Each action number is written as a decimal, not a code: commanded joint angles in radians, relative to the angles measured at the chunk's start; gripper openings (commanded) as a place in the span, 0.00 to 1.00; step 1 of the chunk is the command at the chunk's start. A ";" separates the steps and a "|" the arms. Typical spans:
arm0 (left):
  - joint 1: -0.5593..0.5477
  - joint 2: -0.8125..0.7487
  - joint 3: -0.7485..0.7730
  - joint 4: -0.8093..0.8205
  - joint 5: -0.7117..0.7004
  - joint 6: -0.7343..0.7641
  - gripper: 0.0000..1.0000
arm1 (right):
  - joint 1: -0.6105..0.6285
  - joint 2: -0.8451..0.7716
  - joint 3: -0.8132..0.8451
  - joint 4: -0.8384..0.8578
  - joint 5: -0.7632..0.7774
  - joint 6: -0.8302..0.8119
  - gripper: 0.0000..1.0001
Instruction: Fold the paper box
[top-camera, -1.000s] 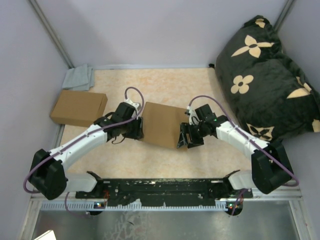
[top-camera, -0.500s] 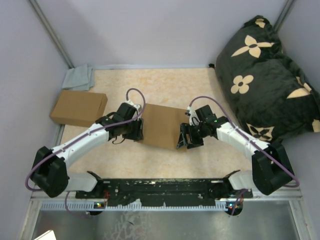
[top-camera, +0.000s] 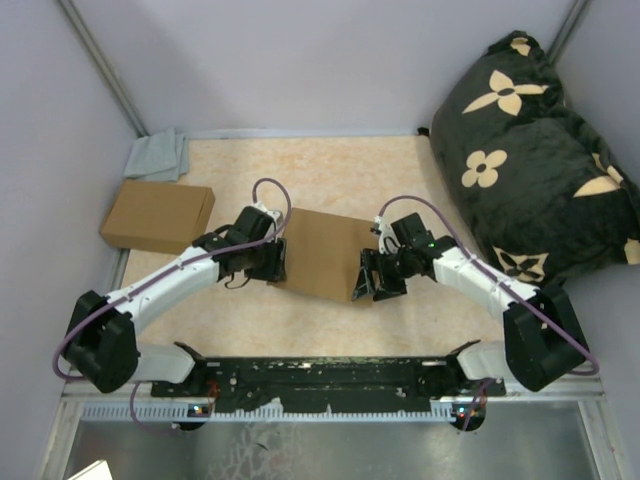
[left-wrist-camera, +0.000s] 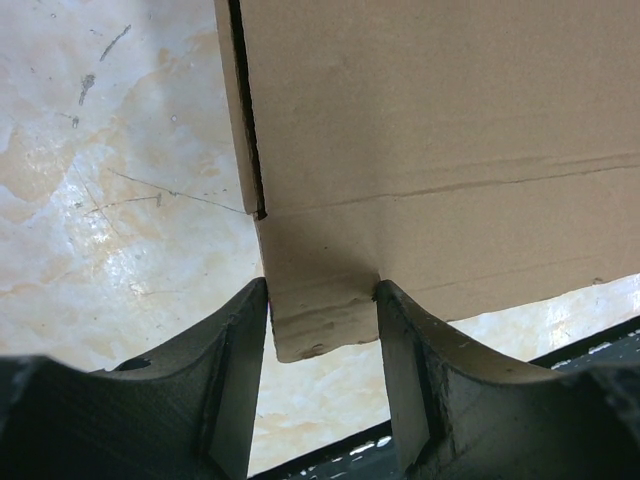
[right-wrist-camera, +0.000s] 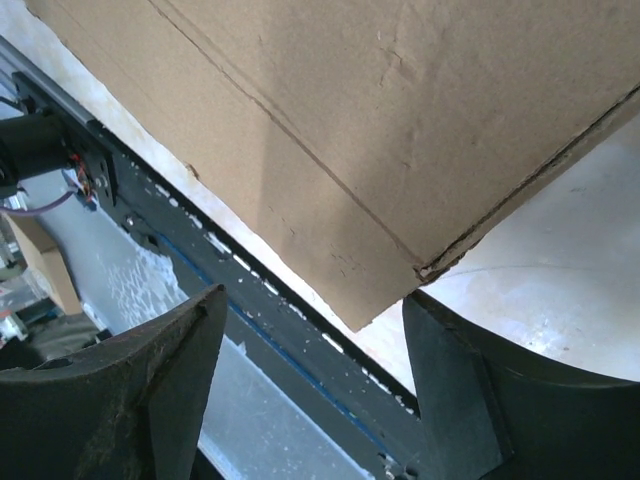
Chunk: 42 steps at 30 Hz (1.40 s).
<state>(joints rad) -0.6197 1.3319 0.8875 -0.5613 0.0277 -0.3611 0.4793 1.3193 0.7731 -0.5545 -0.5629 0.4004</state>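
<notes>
1. Paper box (top-camera: 318, 248) lies near the middle of the table (top-camera: 330, 175), somewhat closer to the near edge than to the far one. From above it shows as a plain brown rectangle, turned slightly askew to the table's edges.
2. Left gripper (left-wrist-camera: 322, 300) sits at the left end of the paper box. Its fingers (left-wrist-camera: 235, 380) are at the corner of a long cardboard flap, one at its end edge and one over its face, so it does not grip the box there, with the jaws fairly far apart.
3. A crease runs across the cardboard just above that flap, and a narrow slit separates the flap from the side wall next to it.
4. Right gripper (right-wrist-camera: 315, 300) is at the box's right near corner with its jaws wide. The corner pokes into the gap between them. One finger (right-wrist-camera: 450, 370) is just beside the corner and the other stands apart from the cardboard, so nothing is held.
5. A second brown box (top-camera: 157, 215) rests by the table's left edge, well apart from the paper box.
6. A grey cloth (top-camera: 158, 155) is bunched in the far left corner.
7. A dark pillow (top-camera: 530, 150) with cream flowers leans beyond the right edge, towards the far right corner.
</notes>
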 joint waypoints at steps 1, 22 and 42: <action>0.002 -0.002 0.021 0.019 0.038 0.003 0.53 | 0.001 -0.046 -0.023 0.051 -0.076 0.031 0.72; 0.052 -0.049 -0.011 0.043 0.145 -0.015 0.51 | 0.001 0.034 0.067 0.093 -0.107 0.045 0.73; 0.073 0.083 0.041 0.116 0.121 -0.016 0.51 | -0.015 0.202 0.256 -0.001 0.116 -0.055 0.74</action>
<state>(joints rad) -0.5407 1.4055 0.8963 -0.5209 0.0982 -0.3622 0.4553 1.5169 0.9787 -0.5846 -0.4751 0.3698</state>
